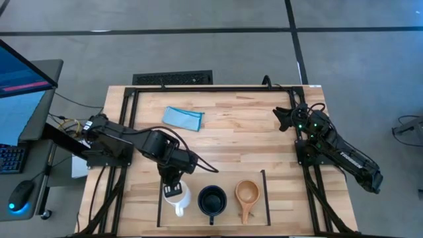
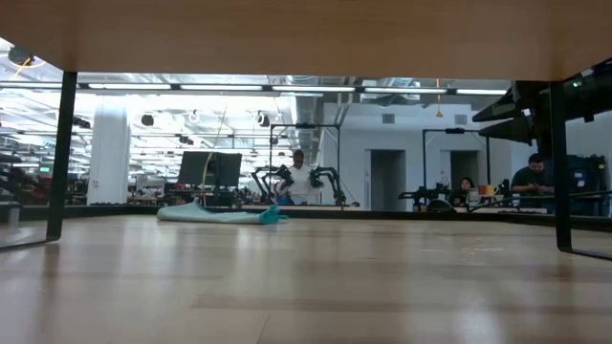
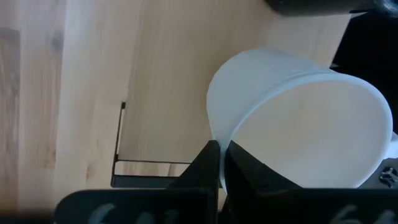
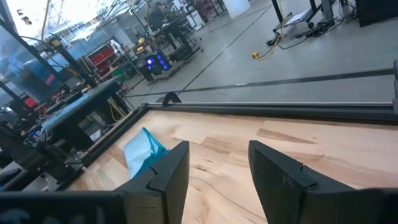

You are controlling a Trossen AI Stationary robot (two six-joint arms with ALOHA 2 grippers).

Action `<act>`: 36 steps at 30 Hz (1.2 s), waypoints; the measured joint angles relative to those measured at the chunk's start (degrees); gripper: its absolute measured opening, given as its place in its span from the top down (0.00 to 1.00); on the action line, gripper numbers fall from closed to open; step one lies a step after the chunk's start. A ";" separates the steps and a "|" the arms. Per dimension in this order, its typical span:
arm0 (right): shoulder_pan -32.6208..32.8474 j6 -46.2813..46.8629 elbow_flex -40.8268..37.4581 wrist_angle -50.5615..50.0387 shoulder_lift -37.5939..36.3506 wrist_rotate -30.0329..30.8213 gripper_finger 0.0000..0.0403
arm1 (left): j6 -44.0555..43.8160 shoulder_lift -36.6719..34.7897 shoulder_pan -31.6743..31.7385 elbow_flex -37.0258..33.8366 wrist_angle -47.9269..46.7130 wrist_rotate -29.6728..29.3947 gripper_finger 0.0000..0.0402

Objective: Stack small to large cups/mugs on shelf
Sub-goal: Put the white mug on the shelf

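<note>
Three cups stand in a row inside the low black-railed shelf [image 1: 265, 192] at the table's near edge: a white mug [image 1: 184, 198] on the left, a dark mug [image 1: 211, 200] in the middle and a small tan wooden cup [image 1: 246, 193] on the right. My left gripper [image 1: 173, 189] is over the white mug's far side and is shut on it [image 3: 311, 118]. My right gripper [image 1: 284, 118] is open and empty above the table's far right part. My left gripper pinches the white mug's wall at its rim [image 3: 219, 140], one finger [image 3: 202, 167] outside and one [image 3: 255, 177] inside the mug. The fingers come from above, slanting from the far side. The mug is upright with its handle [image 1: 178, 211] toward the near edge; whether its base rests on the shelf does not show.
A folded light-blue cloth [image 1: 183, 118] lies at the table's far left of centre; it also shows in the right wrist view [image 4: 142, 152] and the low view [image 2: 225, 215]. Bare wood lies between the cloth and the shelf. A black frame [image 1: 198, 88] edges the tabletop.
</note>
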 joint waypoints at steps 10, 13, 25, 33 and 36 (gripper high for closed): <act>0.00 0.00 0.00 0.00 0.00 -0.01 0.54 | 0.79 1.40 0.51 -0.02 -0.75 2.34 1.00; 0.00 0.00 0.00 0.00 0.00 0.00 0.54 | 0.62 1.40 0.51 -0.02 -0.69 2.36 1.00; 0.00 -0.11 0.00 -0.02 0.00 0.01 0.54 | -0.11 1.40 1.32 -0.02 0.61 4.55 0.92; 0.00 -0.17 0.00 -0.02 0.00 -0.01 0.54 | 0.44 1.40 1.58 -0.02 0.88 4.55 0.88; 0.00 -1.35 0.00 -0.02 0.00 0.00 0.54 | 0.63 1.40 1.60 -0.02 1.64 4.52 0.88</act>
